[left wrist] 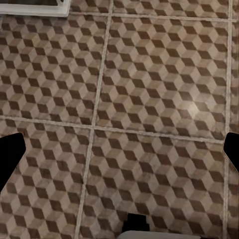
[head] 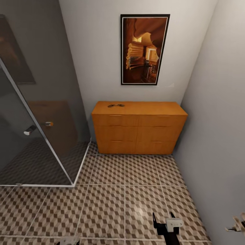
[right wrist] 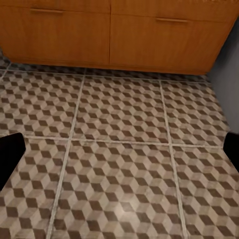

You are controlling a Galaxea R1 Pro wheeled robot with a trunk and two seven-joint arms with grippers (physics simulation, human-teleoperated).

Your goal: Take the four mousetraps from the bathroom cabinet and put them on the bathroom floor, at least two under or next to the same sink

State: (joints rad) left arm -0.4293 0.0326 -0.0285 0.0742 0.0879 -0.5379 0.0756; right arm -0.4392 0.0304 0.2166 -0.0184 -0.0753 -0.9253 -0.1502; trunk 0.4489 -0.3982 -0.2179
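Head view, right gripper (head: 165,217): nearest, low over the bathroom floor (head: 102,204), fingers apart, empty.
Head view, cabinet (head: 139,127): against the far wall, drawers closed; small dark items (head: 116,105) on top, possibly mousetraps, too small to tell.
Left wrist view: fingers spread over tiles (left wrist: 149,74).
Right wrist view: cabinet front (right wrist: 114,35) near.
Risk: the glass shower screen (head: 41,136) may snag the left arm on approach.

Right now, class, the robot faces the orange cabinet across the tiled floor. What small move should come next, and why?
Probably roll the base straight forward toward the cabinet. Its drawer fronts are all closed, and a stretch of bathroom floor separates it from the right gripper, whose fingers look spread with nothing between them. Small dark items lie on the cabinet top, too small to identify.
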